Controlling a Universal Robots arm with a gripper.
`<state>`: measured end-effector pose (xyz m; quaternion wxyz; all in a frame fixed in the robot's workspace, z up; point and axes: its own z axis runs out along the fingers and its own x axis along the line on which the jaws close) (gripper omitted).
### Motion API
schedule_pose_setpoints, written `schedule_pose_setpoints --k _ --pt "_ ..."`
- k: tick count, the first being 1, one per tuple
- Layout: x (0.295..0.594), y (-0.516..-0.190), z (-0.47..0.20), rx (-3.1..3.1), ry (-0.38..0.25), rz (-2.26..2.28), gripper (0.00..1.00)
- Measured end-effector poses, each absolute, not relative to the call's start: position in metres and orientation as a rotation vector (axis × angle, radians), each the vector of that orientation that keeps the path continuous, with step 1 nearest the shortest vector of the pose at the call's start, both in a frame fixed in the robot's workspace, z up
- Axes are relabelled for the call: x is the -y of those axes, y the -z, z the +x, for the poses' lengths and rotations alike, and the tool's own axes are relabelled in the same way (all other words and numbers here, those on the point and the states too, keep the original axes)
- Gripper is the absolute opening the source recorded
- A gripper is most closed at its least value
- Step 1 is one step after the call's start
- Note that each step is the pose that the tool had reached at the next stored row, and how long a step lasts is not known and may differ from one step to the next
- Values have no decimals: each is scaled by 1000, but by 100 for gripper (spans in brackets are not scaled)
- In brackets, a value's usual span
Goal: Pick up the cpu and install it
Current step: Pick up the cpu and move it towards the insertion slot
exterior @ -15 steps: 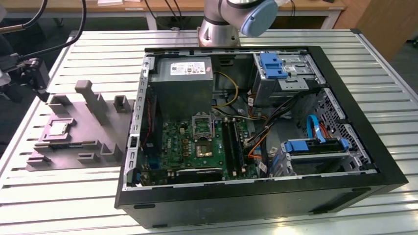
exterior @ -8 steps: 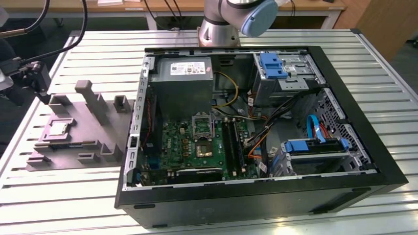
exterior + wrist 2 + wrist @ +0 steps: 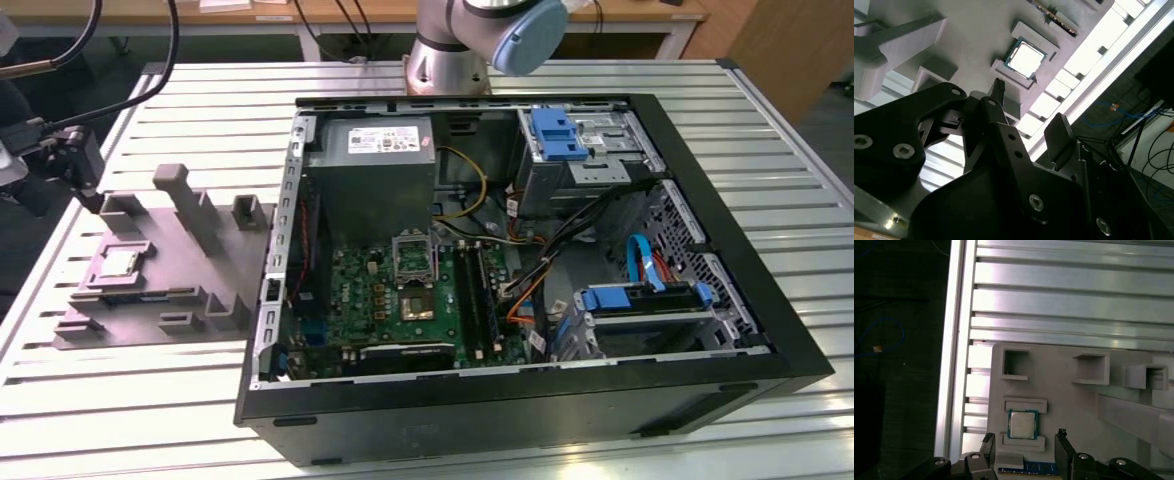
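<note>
Silvery-grey on top with a teal rim, the small flat square cpu [image 3: 1022,424] lies seated in a shallow pocket of the pale grey moulded plastic holder [image 3: 1064,400]. The holder rests on the ribbed aluminium table [image 3: 1069,305], and in the exterior view it sits at about nine o'clock from the open black computer case [image 3: 534,410]. The black two-fingered gripper [image 3: 1024,436] hangs above the chip with its fingers spread apart, holding nothing and touching nothing. The chip is thin and hemmed in by the pocket's raised lips. By my judgement, fingers closing off-centre or too high could catch a lip, tip the chip or let it slip. A crooked hold would risk a skewed seating in the metal-framed socket [image 3: 414,255] on the green circuit board [image 3: 387,300], at three o'clock from the holder.
</note>
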<state>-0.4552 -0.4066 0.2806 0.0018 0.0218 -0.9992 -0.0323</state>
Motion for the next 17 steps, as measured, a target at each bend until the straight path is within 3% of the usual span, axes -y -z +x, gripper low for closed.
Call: schedule_pose_setpoints --k 17 --pt "407 -275 -455 3135 101 68 59"
